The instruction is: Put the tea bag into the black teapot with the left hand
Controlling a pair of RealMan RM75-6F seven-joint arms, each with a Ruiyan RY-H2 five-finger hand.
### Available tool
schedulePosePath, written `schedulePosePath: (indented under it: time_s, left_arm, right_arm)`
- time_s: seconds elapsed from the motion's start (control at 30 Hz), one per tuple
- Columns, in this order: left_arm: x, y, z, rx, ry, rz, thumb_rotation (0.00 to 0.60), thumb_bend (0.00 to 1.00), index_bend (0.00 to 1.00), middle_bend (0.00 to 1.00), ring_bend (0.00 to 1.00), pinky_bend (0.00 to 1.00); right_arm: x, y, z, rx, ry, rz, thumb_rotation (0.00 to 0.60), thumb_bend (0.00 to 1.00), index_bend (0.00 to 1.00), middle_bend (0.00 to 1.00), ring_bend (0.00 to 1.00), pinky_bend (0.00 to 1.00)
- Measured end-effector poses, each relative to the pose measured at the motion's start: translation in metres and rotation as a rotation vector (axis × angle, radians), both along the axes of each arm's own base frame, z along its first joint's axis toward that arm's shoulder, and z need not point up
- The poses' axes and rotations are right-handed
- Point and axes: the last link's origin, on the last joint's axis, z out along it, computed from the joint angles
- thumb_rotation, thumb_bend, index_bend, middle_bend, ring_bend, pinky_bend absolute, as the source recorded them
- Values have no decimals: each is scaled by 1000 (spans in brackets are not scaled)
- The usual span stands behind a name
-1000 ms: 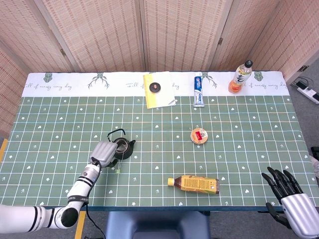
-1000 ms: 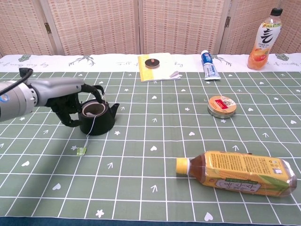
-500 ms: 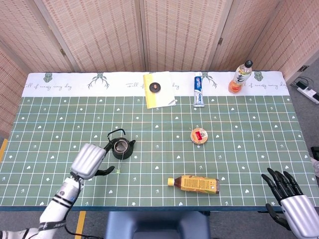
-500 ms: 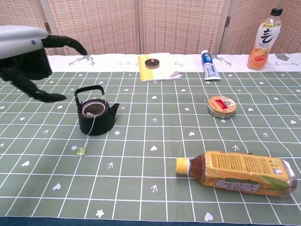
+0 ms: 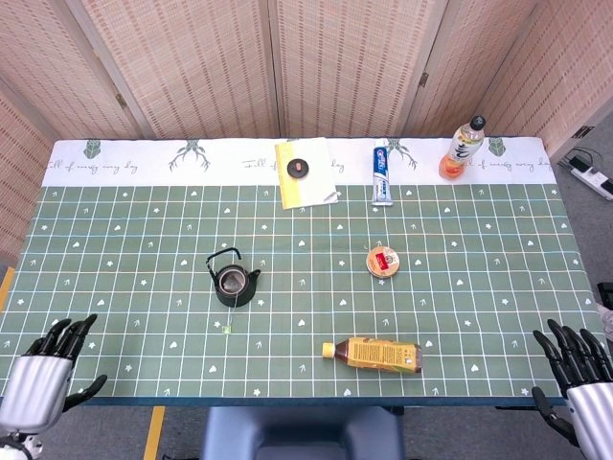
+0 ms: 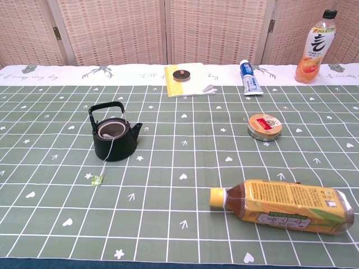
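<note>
The black teapot [image 5: 233, 282] [image 6: 114, 138] stands upright left of the table's middle, lid off. The tea bag [image 6: 109, 135] lies inside its opening. A white string runs from it over the rim down to a small green tag [image 6: 97, 180] [image 5: 227, 331] on the cloth in front of the pot. My left hand [image 5: 40, 378] is at the table's near left corner, off the cloth, fingers spread and holding nothing. My right hand [image 5: 586, 372] is at the near right corner, fingers spread, empty. Neither hand shows in the chest view.
A tea bottle [image 5: 374, 354] lies on its side near the front edge. A round tin [image 5: 382, 261] sits right of centre. At the back stand a yellow booklet with a black lid [image 5: 305, 171], a toothpaste tube [image 5: 381, 172] and an orange drink bottle [image 5: 462, 148].
My left hand has drawn back from the teapot to the table's near left corner and left the chest view. The tea bag stays in the pot. The right hand rose slightly.
</note>
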Motion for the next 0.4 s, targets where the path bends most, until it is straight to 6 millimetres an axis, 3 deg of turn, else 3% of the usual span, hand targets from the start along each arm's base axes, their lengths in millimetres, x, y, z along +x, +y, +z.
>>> schedulePosePath:
  time_s: [0.13,0.4]
  left_arm:
    - [-13,-14,-10,14,24,-38,416,109,50,127,135,386]
    - [-13,-21,-17,-11,3,-61,423,94,28,105,122,320]
  right_arm:
    - [1,-1,-4,27,5,0,600,419,0,0,0,0]
    - [1,-4,-9,50,10,-2,600,419,0,0,0,0]
